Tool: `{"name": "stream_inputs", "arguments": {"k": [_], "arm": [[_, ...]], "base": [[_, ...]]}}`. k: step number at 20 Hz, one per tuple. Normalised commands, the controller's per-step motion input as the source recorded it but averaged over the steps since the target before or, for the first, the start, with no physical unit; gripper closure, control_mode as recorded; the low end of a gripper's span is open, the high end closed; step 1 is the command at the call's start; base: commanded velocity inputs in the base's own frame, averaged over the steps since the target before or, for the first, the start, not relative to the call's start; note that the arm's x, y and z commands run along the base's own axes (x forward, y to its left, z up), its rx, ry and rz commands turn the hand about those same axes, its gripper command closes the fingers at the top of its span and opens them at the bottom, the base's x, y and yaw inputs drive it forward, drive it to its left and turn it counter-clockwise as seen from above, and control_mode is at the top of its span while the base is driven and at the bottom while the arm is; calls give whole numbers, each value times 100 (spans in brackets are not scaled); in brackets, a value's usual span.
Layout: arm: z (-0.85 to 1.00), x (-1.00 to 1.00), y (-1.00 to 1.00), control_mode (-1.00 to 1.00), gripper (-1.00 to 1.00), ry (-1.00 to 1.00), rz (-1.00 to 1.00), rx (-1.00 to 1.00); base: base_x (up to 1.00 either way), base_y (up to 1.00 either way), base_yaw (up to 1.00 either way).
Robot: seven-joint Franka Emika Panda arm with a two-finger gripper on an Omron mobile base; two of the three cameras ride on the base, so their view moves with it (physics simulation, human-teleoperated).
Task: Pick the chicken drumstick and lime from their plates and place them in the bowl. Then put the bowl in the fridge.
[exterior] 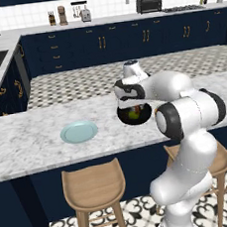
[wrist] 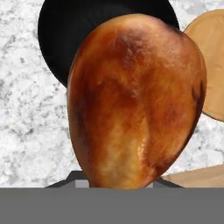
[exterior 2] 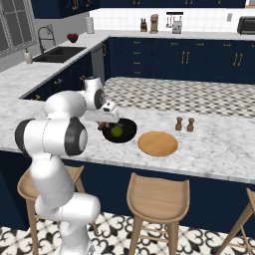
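Lime (exterior 2: 117, 131) already in bowl (exterior 2: 128, 135); gripper (exterior 2: 105, 124) clamps chicken drumstick (wrist: 135, 100) at bowl's 9 o'clock rim; release and fridge remain.

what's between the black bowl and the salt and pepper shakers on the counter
The tan wooden plate lies between the bowl and the shakers, seen in the right base view.

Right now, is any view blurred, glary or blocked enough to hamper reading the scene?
Hand view: the drumstick crowds the lens, soft-edged, covering most of the bowl. Left base view: flat even light, but the arm hides much of the bowl. Right base view: sharpest, lime visible in the bowl, faint shadow under the wooden plate.
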Motion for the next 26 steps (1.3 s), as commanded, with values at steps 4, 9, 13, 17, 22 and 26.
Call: {"name": "stream_inputs", "arguments": {"k": [4,9,13,17,22,26], "arm": [[5,39,-91,-100,100,0,2,9],[0,76,-25,-100,100,0,7,7],[-8,83,5,-100,100,0,5,0],[-20,30,0,-100,100,0,6,0],[-33,2,0,-100,100,0,5,0],[-40,0,0,-100,100,0,4,0]], "base": [[0,0,0],[0,0,0],[0,0,0],[0,0,0],[0,0,0],[0,0,0]]}}
